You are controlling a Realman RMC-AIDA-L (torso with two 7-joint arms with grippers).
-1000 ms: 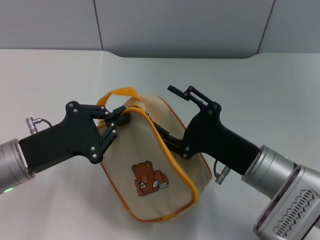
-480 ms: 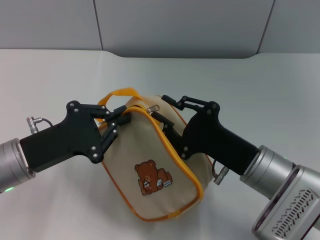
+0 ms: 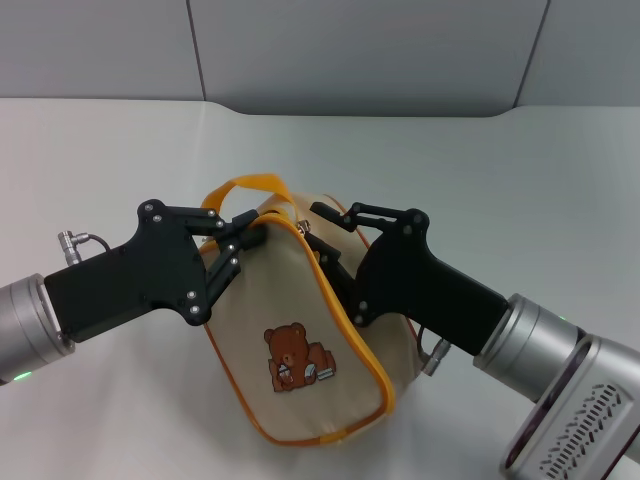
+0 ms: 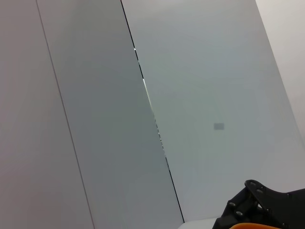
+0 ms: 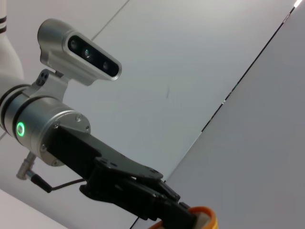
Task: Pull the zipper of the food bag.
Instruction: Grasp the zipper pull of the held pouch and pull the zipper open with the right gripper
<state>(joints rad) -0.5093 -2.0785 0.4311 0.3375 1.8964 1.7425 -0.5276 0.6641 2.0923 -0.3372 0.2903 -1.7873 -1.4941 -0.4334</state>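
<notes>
The beige food bag, with a brown bear picture, lies on the white table between my two grippers. Its orange loop handle arches over its top end. The orange zipper runs along the bag's right edge. My left gripper is shut on the bag's top corner by the handle. My right gripper is closing its fingers at the top end of the zipper, and the silver pull tab shows between them. The right wrist view shows the left arm, its gripper and the handle.
The white table stretches around the bag, with a grey panelled wall behind it. The left wrist view shows mostly the wall and a black gripper part at its edge.
My right gripper's fingers, wide open a second ago, are closing in on the zipper pull, which still shows. The bag has shifted slightly. The left gripper has kept its hold.
</notes>
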